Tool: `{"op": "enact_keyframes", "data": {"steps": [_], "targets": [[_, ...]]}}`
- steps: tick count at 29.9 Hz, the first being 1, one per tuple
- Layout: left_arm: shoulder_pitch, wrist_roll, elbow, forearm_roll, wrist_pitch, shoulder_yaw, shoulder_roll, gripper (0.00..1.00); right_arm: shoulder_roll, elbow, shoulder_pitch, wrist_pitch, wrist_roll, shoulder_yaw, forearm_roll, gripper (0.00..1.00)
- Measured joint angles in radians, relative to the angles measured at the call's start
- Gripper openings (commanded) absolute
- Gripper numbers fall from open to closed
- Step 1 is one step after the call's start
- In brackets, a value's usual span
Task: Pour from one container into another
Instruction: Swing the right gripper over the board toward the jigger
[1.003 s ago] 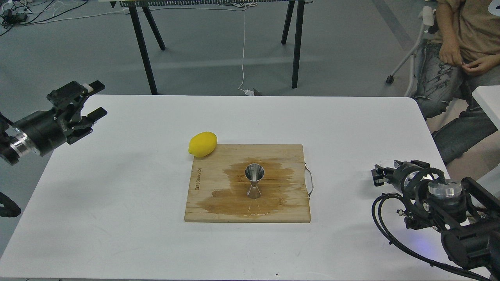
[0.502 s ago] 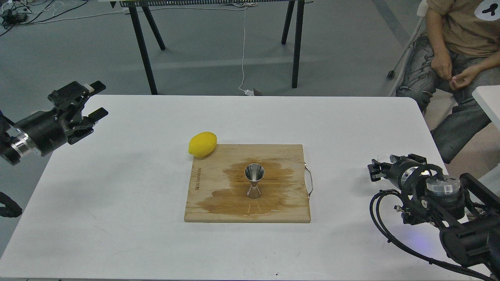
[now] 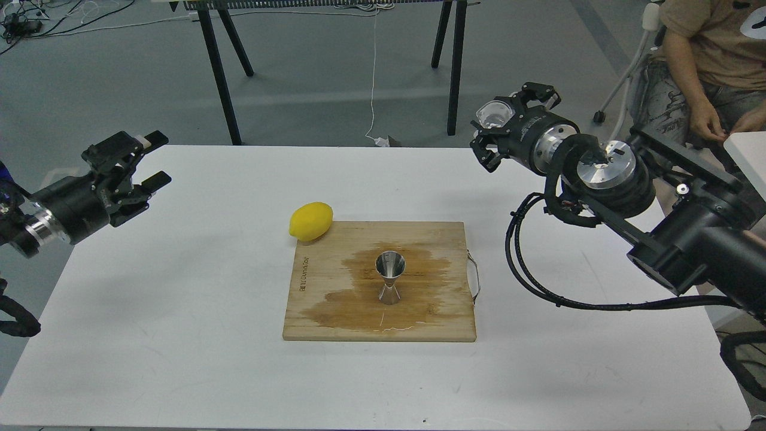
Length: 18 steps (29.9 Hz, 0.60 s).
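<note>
The steel jigger [image 3: 390, 276] stands upright in the middle of a wet wooden cutting board [image 3: 446, 326]. High above the table's back right, my right gripper [image 3: 499, 123] is shut on the tiny clear glass cup [image 3: 495, 114], whose mouth faces left and towards me. It hangs well up and to the right of the jigger. My left gripper [image 3: 148, 160] is open and holds nothing, hovering over the table's far left edge.
A yellow lemon [image 3: 310, 221] lies at the board's back left corner. The board has a wire handle [image 3: 474, 278] on its right side. A seated person [image 3: 712, 66] is at the back right, and black table legs [image 3: 218, 72] stand beyond the white table [image 3: 179, 311].
My right arm has swung from low at the table's right edge up and leftwards, carrying the glass cup to above the back right. The left gripper drifted slightly down and right.
</note>
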<state>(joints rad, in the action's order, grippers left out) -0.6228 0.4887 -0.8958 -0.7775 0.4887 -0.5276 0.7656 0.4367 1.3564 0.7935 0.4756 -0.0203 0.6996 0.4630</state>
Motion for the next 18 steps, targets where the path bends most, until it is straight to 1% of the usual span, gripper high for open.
{"op": "enact_keyframes", "data": {"steps": [7, 12, 14, 18], "targets": [[0.001, 0.0, 0.0, 0.0, 0.0, 0.0, 0.005, 0.94, -0.002, 0.155, 0.125, 0.012, 0.047, -0.214, -0.045, 0.49], [0.014, 0.0, 0.0, 0.0, 0.0, 0.0, 0.007, 0.94, 0.012, 0.23, 0.142, 0.013, 0.074, -0.311, -0.07, 0.49], [0.016, 0.0, 0.0, 0.0, 0.0, 0.0, 0.006, 0.94, 0.025, 0.257, 0.144, 0.013, 0.095, -0.351, -0.113, 0.49], [0.017, 0.0, 0.0, 0.0, 0.0, 0.0, 0.0, 0.94, 0.036, 0.291, 0.145, 0.013, 0.122, -0.426, -0.221, 0.49]]}}
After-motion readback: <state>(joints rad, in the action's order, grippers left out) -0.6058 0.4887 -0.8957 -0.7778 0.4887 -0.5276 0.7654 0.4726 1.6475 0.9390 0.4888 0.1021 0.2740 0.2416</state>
